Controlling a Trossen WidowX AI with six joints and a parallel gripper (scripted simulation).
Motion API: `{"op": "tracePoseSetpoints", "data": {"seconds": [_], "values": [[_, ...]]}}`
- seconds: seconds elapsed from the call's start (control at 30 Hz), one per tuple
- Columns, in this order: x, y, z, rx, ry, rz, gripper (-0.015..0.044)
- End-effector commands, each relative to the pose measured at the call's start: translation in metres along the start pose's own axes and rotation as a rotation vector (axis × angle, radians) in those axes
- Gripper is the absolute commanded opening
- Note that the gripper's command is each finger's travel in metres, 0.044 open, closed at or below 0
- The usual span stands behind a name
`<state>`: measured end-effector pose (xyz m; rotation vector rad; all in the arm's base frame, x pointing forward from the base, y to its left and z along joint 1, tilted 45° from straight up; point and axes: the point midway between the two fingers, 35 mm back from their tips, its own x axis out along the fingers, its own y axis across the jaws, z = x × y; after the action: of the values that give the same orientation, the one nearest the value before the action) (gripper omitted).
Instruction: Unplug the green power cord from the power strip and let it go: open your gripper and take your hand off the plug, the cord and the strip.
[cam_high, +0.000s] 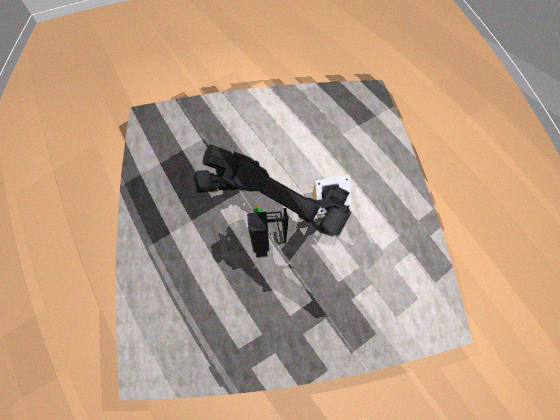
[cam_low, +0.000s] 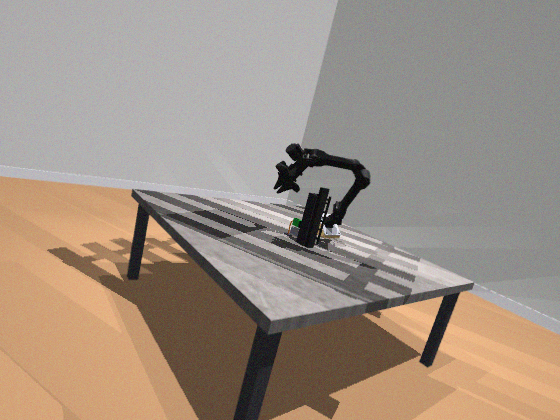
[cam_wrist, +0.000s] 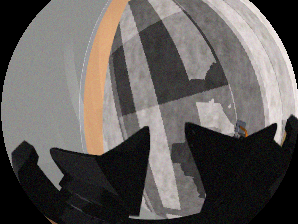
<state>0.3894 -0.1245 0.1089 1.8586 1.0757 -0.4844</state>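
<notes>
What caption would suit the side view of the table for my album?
Black robot arm holds its partly closed, empty claw above the grey striped table, near the upright black power strip and green plug.

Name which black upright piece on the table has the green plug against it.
The solid block, with the green plug at its end; the thin frame beside it shows none.

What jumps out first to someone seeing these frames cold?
The black arm arching over the striped grey table, its gripper in the air with nothing between the fingers. Below it stands a dark upright block with a small green plug at its base.
</notes>
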Motion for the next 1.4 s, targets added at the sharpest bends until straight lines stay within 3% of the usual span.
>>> {"op": "tracePoseSetpoints", "data": {"seconds": [0.0,0.23,1.37], "values": [[0.020,-0.057,-0.010,0.087,0.055,-0.206,0.0160],[0.026,-0.144,-0.045,0.222,0.179,-0.555,0.0160],[0.021,-0.136,-0.084,0.226,0.184,-0.563,0.0160]]}}
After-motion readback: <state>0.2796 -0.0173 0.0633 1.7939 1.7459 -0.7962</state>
